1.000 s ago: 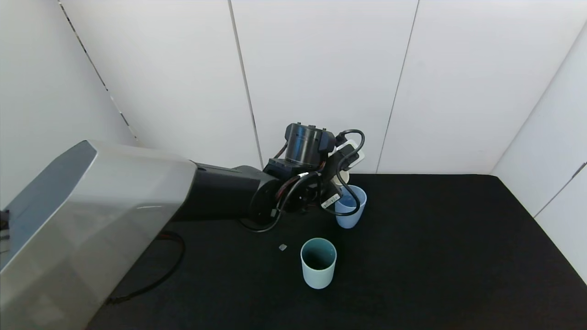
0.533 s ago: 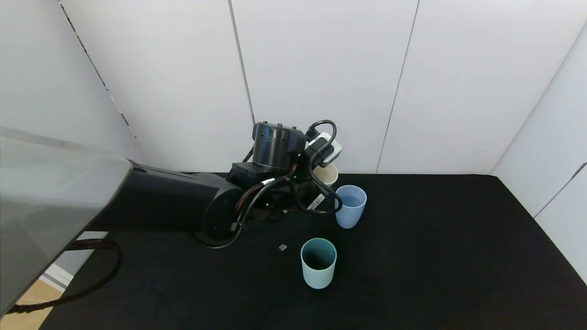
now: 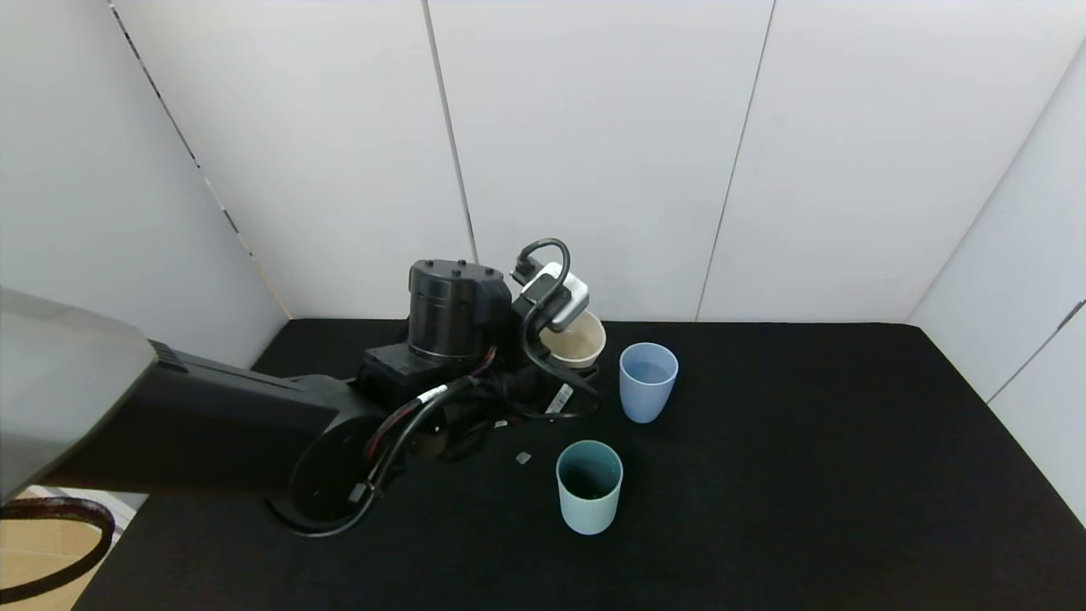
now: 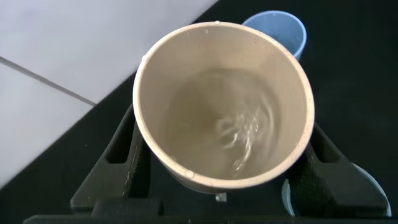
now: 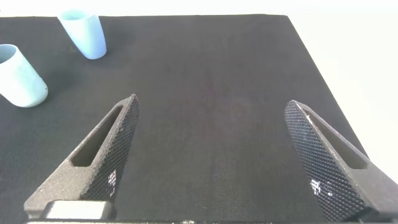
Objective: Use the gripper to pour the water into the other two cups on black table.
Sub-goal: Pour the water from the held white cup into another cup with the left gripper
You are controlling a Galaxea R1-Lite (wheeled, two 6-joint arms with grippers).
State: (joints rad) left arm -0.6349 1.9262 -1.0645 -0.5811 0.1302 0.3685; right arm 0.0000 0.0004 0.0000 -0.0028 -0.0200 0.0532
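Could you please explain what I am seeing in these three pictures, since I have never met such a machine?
This is a two-armed robot. The wide picture comes from a camera on its head; the other two come from cameras on its wrists. On the matte black table stand a periwinkle blue plastic tumbler and a pale teal plastic tumbler. The left end effector is closed around a beige cream tumbler, upright, with a little clear water in it. The right end effector hangs open above the table, off to the side, holding nothing.
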